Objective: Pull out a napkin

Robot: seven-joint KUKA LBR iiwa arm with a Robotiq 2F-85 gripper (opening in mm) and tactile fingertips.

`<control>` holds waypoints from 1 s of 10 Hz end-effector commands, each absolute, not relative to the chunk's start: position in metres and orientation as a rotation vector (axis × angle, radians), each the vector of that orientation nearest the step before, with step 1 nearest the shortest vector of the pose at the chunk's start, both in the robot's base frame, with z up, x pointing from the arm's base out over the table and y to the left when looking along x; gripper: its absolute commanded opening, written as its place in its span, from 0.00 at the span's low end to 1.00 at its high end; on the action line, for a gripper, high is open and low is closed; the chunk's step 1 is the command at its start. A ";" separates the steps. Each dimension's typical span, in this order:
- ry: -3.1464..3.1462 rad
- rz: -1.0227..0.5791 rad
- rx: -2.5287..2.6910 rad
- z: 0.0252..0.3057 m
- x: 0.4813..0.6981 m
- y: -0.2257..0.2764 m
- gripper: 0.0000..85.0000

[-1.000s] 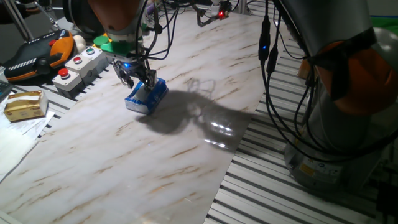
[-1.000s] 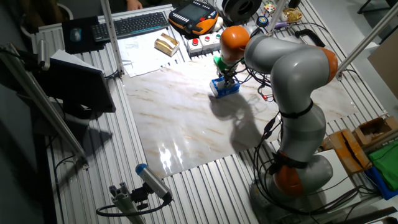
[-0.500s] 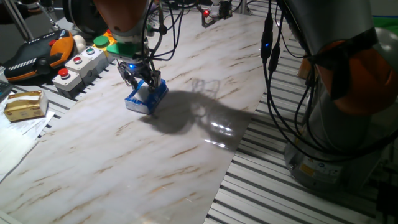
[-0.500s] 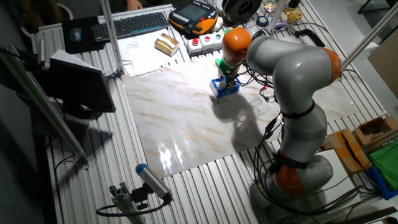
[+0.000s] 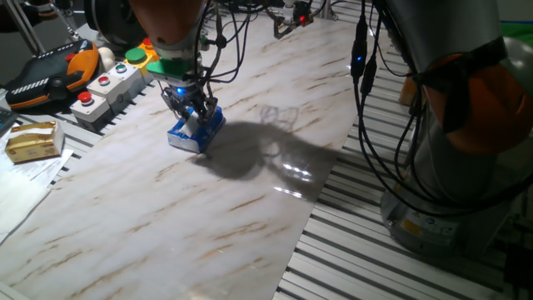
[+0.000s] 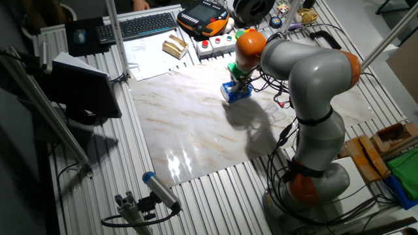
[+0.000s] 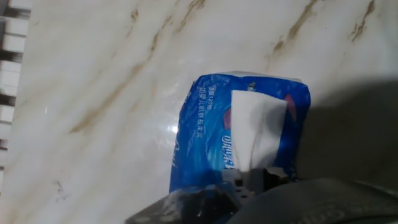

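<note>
Since a second ago the tool has come lower and slightly right, onto the blue pack. From the pack's top slot the napkin shows as a white folded strip, a little creased. Whether the tool is clenched on it, I cannot tell. This pack lies on the marble bench.

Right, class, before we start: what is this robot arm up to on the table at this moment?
The arm's pincer is down on a blue tissue pack lying on the marble-look table. In the hand view, a white napkin sticks out of the pack's opening, right at the fingertips. Whether the fingers have pinched it cannot be told. The napkin is not yet out of the pack, so the pull is still to come.
</note>
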State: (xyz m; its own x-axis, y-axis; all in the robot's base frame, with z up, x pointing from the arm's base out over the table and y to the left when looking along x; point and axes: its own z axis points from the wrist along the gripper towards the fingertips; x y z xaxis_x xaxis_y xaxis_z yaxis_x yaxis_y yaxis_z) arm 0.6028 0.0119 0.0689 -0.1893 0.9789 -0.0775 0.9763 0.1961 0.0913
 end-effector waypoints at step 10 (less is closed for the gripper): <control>2.388 0.012 1.878 0.094 0.595 0.009 0.01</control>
State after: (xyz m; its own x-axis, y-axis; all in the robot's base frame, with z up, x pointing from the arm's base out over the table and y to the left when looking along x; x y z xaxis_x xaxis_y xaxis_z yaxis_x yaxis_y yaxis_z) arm 0.5953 0.0092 0.0954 -0.2333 0.9693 -0.0772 0.9687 0.2386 0.0683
